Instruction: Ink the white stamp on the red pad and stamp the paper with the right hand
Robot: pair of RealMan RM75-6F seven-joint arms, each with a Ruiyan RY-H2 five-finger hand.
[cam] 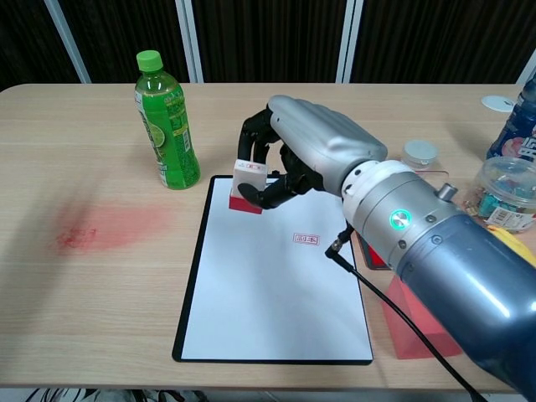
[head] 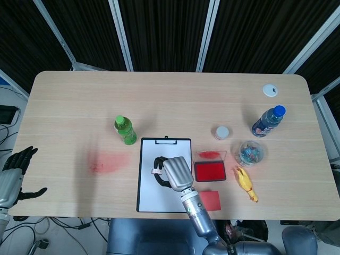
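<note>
My right hand (cam: 301, 155) (head: 172, 172) grips the white stamp (cam: 247, 186), whose red base faces down, and holds it just above the upper left part of the white paper (cam: 268, 276) on the black clipboard (head: 143, 183). A red stamp mark (cam: 306, 239) shows on the paper to the right of the stamp. In the head view the stamp (head: 157, 171) peeks out at the hand's left side. The red ink pad (head: 210, 171) lies open right of the clipboard. My left hand (head: 15, 169) hangs off the table's left edge, fingers apart, holding nothing.
A green bottle (cam: 167, 121) stands left of the clipboard's top. A red block (head: 209, 200) lies below the pad. A white jar (head: 222, 132), a clear cup of clips (head: 251, 153), a blue bottle (head: 268, 121), a yellow toy (head: 245, 184) and a white disc (head: 270, 90) sit to the right. A red smear (head: 106, 162) marks the table.
</note>
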